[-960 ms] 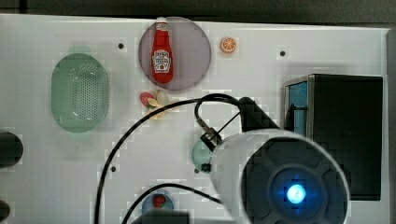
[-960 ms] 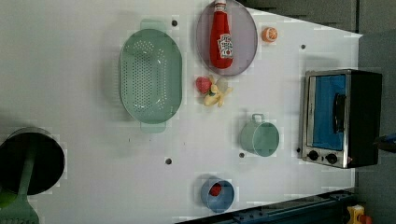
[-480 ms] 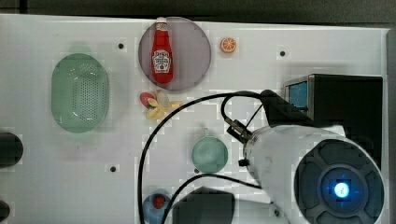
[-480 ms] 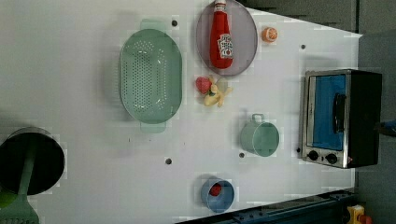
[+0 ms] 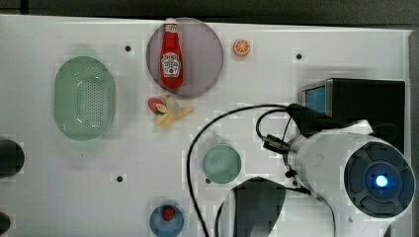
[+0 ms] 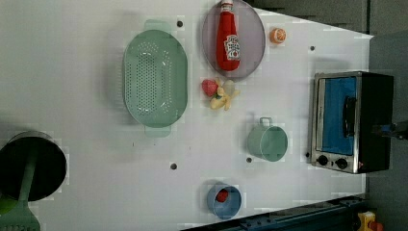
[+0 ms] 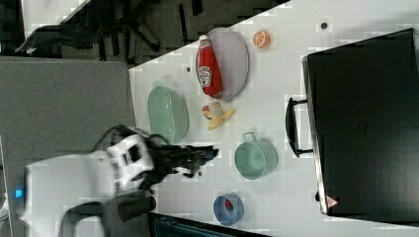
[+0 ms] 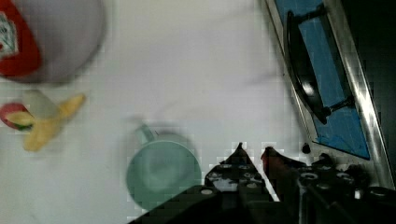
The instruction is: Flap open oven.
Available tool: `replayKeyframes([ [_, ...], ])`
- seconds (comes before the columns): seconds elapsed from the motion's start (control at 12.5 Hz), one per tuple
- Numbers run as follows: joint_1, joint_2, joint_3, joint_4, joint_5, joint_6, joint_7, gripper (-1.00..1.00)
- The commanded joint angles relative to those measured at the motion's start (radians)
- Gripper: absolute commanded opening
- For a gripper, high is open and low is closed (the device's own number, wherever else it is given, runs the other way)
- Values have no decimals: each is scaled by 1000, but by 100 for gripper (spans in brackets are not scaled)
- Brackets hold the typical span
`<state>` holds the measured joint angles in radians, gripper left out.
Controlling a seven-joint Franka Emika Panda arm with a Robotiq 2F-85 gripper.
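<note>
The oven [image 6: 351, 122] stands at the left view's right edge of the white table [image 6: 86, 57], with its blue glass door shut and facing the table. The dark bar handle [image 6: 347, 116] lies across the middle of the glass, and two small black knobs [image 6: 332, 161] sit at the end of the front that is lower in the left view. In the right view the oven [image 7: 365, 123] shows its black top, and the handle [image 7: 292, 127] stands out from the front toward the green cup [image 7: 255, 157].

The gripper [image 8: 252, 150] is seen in the wrist view with its two black fingertips close together, a narrow gap between them and nothing held in it. It is in the air above the table, between the green cup [image 8: 161, 170] and the oven front [image 8: 327, 88]. The oven door lies just beside the fingertips in this view, and the handle [image 8: 303, 70] is apart from them, not touched. In the top view the white arm [image 5: 346, 168] covers the lower part of the oven [image 5: 363, 106], and its dark front end reaches to the oven's front corner.

In the right view the gripper [image 7: 205, 155] shows on the right view's left of the green cup, well apart from the oven.
</note>
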<state>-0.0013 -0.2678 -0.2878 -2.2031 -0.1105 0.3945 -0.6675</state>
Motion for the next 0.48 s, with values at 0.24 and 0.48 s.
replayKeyframes([
  [0.24, -11, 73, -97, -17, -17, 156, -328, -65],
  [0.48, -12, 142, -155, -16, -16, 233, -362, -65],
])
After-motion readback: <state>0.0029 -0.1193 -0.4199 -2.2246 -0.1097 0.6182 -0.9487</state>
